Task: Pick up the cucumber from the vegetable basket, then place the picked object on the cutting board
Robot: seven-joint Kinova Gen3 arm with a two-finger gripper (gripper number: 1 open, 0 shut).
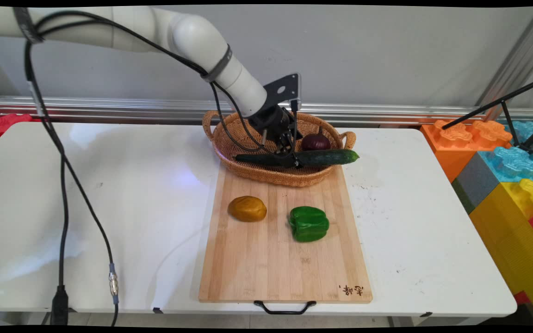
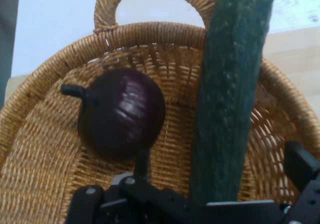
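My gripper [image 1: 289, 155] reaches down into a wicker basket [image 1: 266, 175] at the far end of a wooden cutting board [image 1: 266, 263]. It is open, its fingers standing either side of a long dark green cucumber [image 1: 331, 157] without touching it. The cucumber lies across the basket, and its right end sticks out over the rim. In the hand view the cucumber [image 2: 230, 84] runs up from between the fingers of my gripper [image 2: 220, 159], with the left finger [image 2: 143, 161] well clear of it. A dark red onion [image 2: 122, 114] rests on the basket's floor [image 2: 45, 149] just beside it, also in the main view [image 1: 315, 142].
A brown potato [image 1: 247, 208] and a green bell pepper [image 1: 309, 224] sit on the cutting board nearer the front. Black cables [image 1: 63, 199] hang from the arm over the table's left part. Large coloured foam blocks [image 1: 511, 175] and a black tripod leg [image 1: 502, 104] stand at the right.
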